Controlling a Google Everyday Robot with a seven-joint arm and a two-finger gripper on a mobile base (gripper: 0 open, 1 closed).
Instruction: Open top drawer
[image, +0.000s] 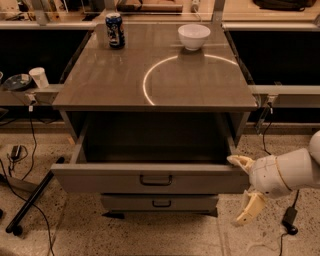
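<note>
- The top drawer (100, 177) stands well open under the cabinet's smooth grey top (100, 85). Its flat grey front sits far forward, and its deep, dark, box-shaped inside is exposed.
- A small dark bail handle (156, 180) sits in the middle of that front.
- Below it, a narrower, shorter grey drawer (190, 202) with a similar handle is closed.
- The gripper (237, 191) is at the open drawer's right front corner. Its two cream, tapered fingers are spread wide and hold nothing.
- The upper finger (240, 161) lies at the front's top edge, and the lower finger (251, 209) hangs over the speckled terrazzo floor (60, 240).
- A thin, pale ring arc (150, 75) marks the glossy top.
- At the back of the top stand a cylindrical blue drink can (115, 30) and a round white bowl (194, 36).
</note>
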